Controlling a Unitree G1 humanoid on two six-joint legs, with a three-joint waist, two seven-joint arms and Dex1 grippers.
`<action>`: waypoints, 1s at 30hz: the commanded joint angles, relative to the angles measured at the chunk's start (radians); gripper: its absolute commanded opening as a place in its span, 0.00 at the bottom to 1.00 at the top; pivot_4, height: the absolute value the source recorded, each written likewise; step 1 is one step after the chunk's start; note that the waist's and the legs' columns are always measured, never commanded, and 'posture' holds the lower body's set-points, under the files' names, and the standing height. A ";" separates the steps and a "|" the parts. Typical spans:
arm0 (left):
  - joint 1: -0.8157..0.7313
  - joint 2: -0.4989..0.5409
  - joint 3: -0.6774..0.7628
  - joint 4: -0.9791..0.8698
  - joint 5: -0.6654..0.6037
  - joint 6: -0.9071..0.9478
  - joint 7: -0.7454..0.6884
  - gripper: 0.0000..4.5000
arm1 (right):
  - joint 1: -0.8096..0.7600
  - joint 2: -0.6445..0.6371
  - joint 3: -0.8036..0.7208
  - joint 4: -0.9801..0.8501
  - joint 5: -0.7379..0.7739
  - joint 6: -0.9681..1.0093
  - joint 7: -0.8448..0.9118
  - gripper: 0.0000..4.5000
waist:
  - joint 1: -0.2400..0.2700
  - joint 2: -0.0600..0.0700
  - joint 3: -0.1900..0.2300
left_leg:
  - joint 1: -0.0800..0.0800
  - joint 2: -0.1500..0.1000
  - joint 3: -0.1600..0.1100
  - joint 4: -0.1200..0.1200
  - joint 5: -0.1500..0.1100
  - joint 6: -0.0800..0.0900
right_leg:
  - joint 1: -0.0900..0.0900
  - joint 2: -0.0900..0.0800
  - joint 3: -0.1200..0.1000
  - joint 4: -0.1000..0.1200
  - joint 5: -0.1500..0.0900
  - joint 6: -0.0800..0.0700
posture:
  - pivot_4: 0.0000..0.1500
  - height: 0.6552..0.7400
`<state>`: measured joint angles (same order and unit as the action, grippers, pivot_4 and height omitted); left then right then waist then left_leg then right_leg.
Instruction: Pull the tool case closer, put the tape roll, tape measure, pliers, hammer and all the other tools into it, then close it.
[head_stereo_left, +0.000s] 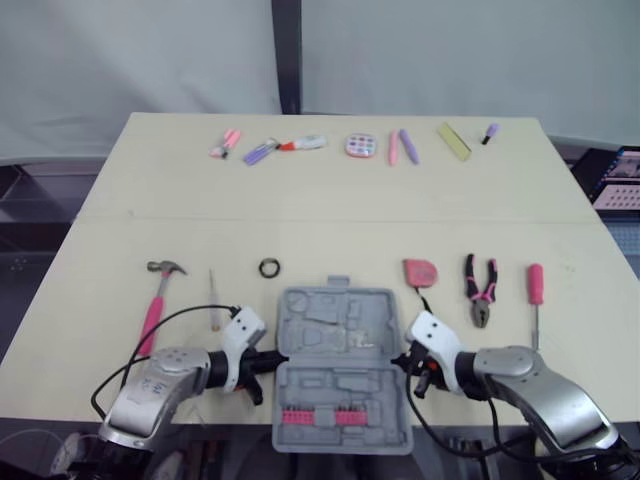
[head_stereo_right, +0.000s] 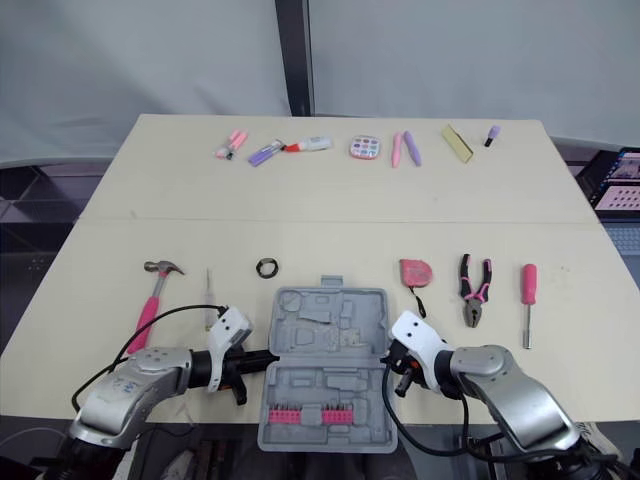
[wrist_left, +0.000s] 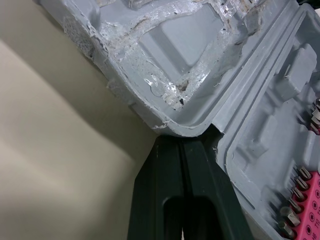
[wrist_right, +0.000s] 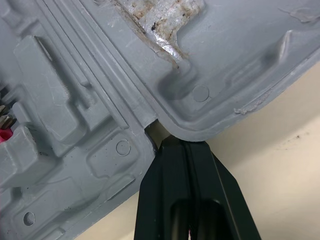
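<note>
The tool case (head_stereo_left: 340, 365) is grey plastic. It lies wide open and flat on the tan table (head_stereo_left: 330, 200), at the near edge, and its near half sticks out a little past that edge. The inside has molded pockets, and the far half looks scratched and dirty. A pink strip of small metal bits (head_stereo_left: 320, 417) sits in the near half.

The left gripper (wrist_left: 182, 142) is at the left side of the case. Its two black fingers are pressed tight together with nothing between them. The tips touch the notch where the two halves of the case meet. The right gripper (wrist_right: 186, 142) does the same at the right side of the case, fingers together, holding nothing, tips at the notch.

Left of the case lie a hammer (head_stereo_left: 155, 305) with a pink handle and a thin pointed tool (head_stereo_left: 213, 300). Just beyond the case's far left corner is a small black tape roll (head_stereo_left: 269, 267). Beyond its far right corner is a pink tape measure (head_stereo_left: 420, 271). Further right of the case lie pliers (head_stereo_left: 481, 290) and a pink screwdriver (head_stereo_left: 536, 295). Well beyond the case, a row of small pink and purple things (head_stereo_left: 361, 145) lies along the far side of the table.
</note>
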<state>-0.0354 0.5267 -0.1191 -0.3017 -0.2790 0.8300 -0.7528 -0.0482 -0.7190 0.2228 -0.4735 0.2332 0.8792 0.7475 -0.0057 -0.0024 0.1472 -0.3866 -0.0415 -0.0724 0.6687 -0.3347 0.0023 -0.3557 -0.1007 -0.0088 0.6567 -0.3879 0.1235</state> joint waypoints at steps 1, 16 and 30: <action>0.021 -0.002 -0.024 -0.023 -0.026 0.010 -0.001 0.00 | -0.001 0.009 0.004 -0.065 0.036 -0.009 0.013 0.01 | 0.002 0.000 0.000 | 0.000 0.000 0.000 0.000 0.000 0.000 | 0.000 0.000 0.000 0.000 0.000 0.000 | 1.00 1.00; 0.017 0.021 -0.014 0.014 -0.018 -0.013 -0.007 0.00 | 0.014 -0.005 -0.007 -0.041 0.025 -0.019 0.014 0.01 | 0.003 0.000 0.000 | 0.000 0.000 0.000 0.000 0.000 0.000 | 0.000 0.000 0.000 0.000 0.000 0.000 | 1.00 1.00; 0.034 0.067 0.025 0.050 -0.016 -0.045 -0.013 0.00 | 0.025 -0.036 -0.028 -0.004 0.015 -0.044 0.019 0.01 | 0.003 0.000 0.000 | 0.000 0.000 0.000 0.000 0.000 0.000 | 0.000 0.000 0.000 -0.003 0.000 0.000 | 1.00 1.00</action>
<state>-0.0225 0.5733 -0.1133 -0.2799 -0.2989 0.7886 -0.7659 -0.0285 -0.7436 0.2213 -0.4675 0.2353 0.8520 0.7479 -0.0028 -0.0022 0.1472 -0.3865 -0.0412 -0.0723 0.6684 -0.3347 0.0023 -0.3556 -0.1009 -0.0087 0.6534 -0.3879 0.1234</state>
